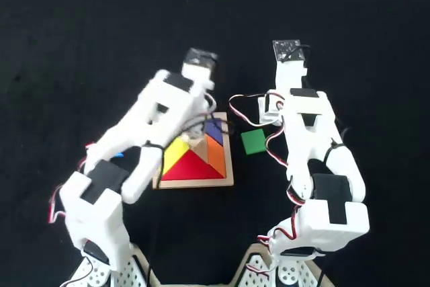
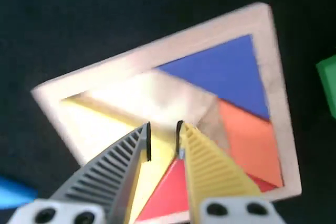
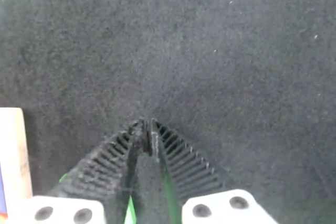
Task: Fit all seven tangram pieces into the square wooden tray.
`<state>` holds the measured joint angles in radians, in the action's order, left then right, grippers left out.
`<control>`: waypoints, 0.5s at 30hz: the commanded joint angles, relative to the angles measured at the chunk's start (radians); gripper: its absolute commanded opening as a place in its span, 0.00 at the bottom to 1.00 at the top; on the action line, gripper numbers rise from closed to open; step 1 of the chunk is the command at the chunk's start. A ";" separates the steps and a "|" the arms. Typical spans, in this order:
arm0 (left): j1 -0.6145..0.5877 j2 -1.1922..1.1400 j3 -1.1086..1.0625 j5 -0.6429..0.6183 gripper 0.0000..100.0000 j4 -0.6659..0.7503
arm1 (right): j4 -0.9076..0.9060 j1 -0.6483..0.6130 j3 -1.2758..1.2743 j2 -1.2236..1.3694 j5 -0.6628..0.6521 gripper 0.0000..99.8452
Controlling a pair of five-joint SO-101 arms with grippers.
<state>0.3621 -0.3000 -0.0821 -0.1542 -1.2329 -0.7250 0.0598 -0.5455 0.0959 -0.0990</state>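
The square wooden tray [image 1: 195, 183] lies between the arms and holds a yellow triangle [image 1: 175, 154], a red triangle [image 1: 193, 167], an orange piece [image 1: 215, 149] and a blue-purple triangle [image 2: 220, 72]. Part of its wooden floor [image 2: 152, 98] is bare. My left gripper [image 2: 163, 132] hovers over that bare patch, slightly open, with nothing between its fingers. A green square [image 1: 253, 141] lies on the cloth just right of the tray. My right gripper [image 3: 146, 125] is shut and empty over the black cloth near the green square, with the tray's edge [image 3: 11, 156] beside it.
A small blue piece [image 1: 117, 154] lies on the cloth left of the tray, partly under the left arm [image 1: 144, 129]. The right arm [image 1: 306, 132] stands right of the green square. Black cloth covers the table.
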 commanded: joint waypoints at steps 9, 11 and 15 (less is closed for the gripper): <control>-0.306 0.164 0.223 0.361 0.11 -0.382 | -0.190 -0.074 0.157 -0.012 -0.072 0.05; -0.378 0.169 0.160 0.400 0.10 -0.376 | -0.298 -0.110 0.226 -0.002 -0.072 0.12; -0.544 0.226 0.012 0.405 0.10 -0.247 | -0.347 -0.173 0.248 0.008 -0.074 0.17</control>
<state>-0.0276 -0.1680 0.0391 0.2294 -1.5888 -1.0411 -0.0660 -0.3583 0.1020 -0.1603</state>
